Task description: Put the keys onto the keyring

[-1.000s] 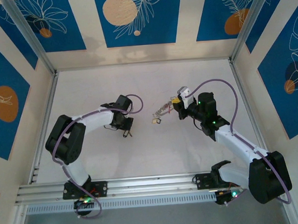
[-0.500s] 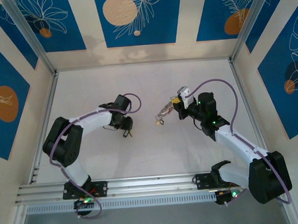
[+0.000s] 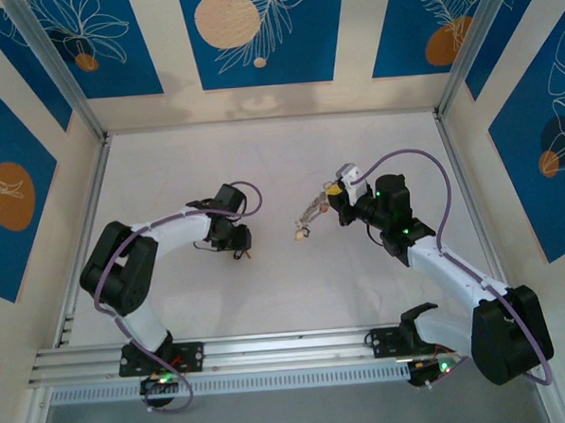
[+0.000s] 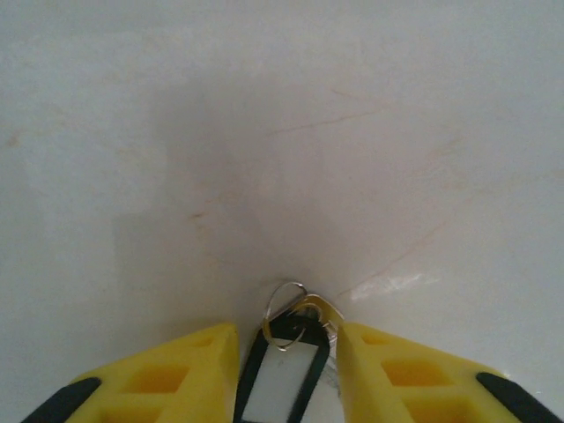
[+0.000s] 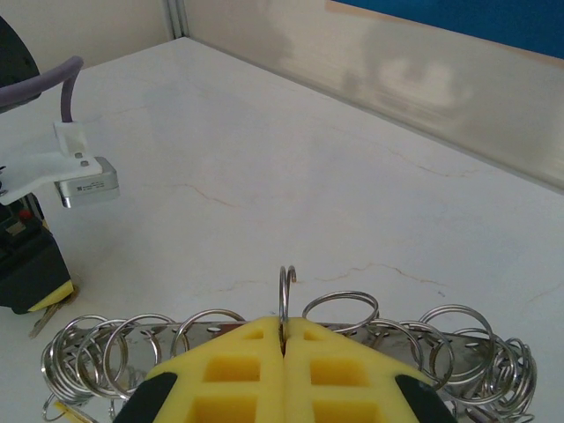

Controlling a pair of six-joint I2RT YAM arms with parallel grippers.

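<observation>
**mako:** anyone catch where the left hand was?

**rigby:** yeah, it was low over the worktop, a bit left of centre; on its wrist cam the yellow fingers stood part-way apart, and a tagged key lay flat in the gap; black frame, pale insert, a small wire loop at its top end; it didn't look squeezed, since a sliver of space showed on the tag's right side

**mako:** and the right hand?

**rigby:** pinched fully shut on the keyring; the wire stood upright right where its two fingers met, with a row of little silvery rings fanned out either side; from above, the keyring stretched from that hand toward the middle of the worktop, with the keys bunched at its far end; they sat well apart from the tagged key over by the left hand
</observation>
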